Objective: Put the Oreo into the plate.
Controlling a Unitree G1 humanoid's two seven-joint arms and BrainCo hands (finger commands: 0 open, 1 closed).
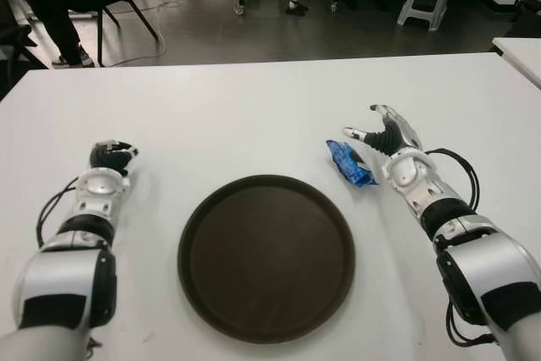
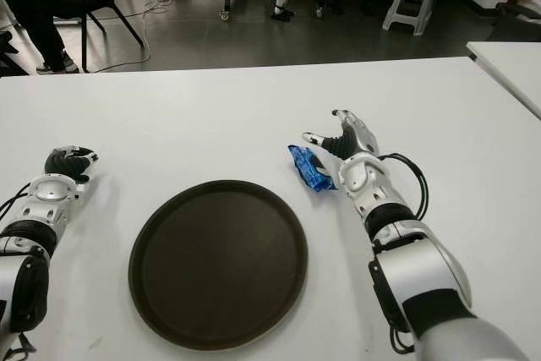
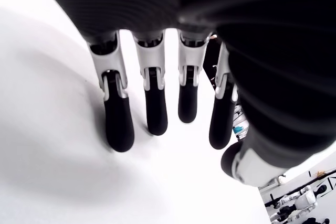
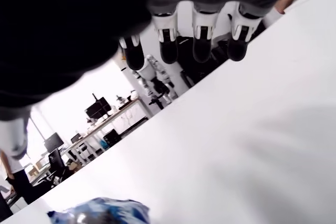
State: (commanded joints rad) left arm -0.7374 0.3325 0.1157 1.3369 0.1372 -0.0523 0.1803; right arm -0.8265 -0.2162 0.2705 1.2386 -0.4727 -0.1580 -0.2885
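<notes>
Blue Oreo pack (image 1: 350, 163) on the white tabletop (image 1: 254, 107), just beside the right robot hand (image 1: 385, 134) on its inner side, between that hand and the dark plate (image 1: 265, 257). Long axis slanted, far end leaning toward the robot's left. Right fingers spread and empty; left robot hand (image 1: 111, 156) well apart beyond the plate, fingers relaxed, holding nothing.

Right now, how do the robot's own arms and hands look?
Both arms have silver-white shells with black joints and loose black cables. The left hand and right hand have white knuckle segments and black fingertips.
</notes>
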